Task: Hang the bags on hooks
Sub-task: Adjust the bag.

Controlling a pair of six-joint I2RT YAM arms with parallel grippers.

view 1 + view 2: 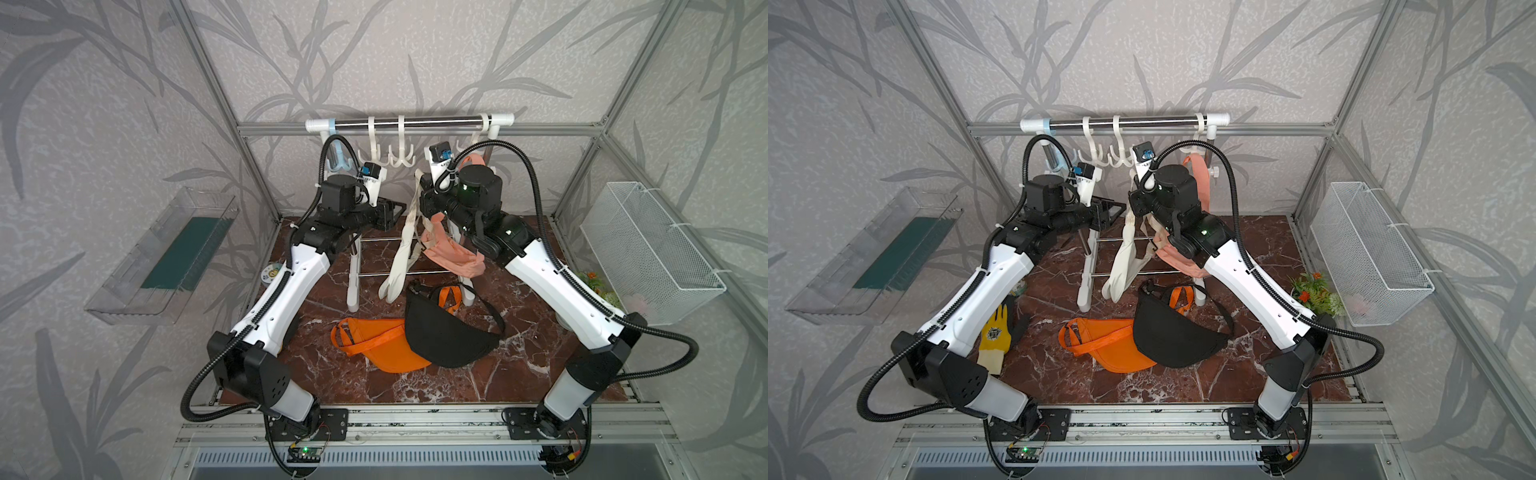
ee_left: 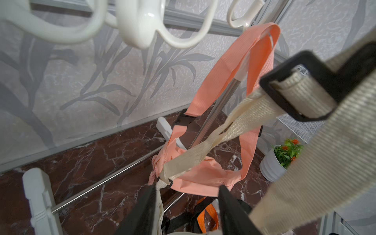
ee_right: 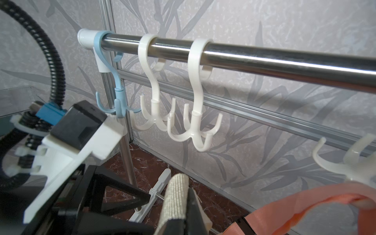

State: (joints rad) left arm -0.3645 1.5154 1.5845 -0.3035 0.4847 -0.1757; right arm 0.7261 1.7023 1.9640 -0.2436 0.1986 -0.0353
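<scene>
— Where's the bag?

— I see the cream bag (image 1: 399, 249) dangling in front of the rack (image 1: 409, 121), below the white hooks (image 3: 195, 124), its strap (image 3: 176, 195) pinched tight in my right gripper (image 3: 188, 205).

— And your left?

— My left gripper (image 2: 185, 205) has its fingers spread apart, grasping nothing, just beside the bag. The peach bag (image 1: 455, 255) hangs on the end hook.

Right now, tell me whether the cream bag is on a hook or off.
Off. The cream bag dangles by its strap from the shut right claw, below the white hooks, which stand bare.
</scene>
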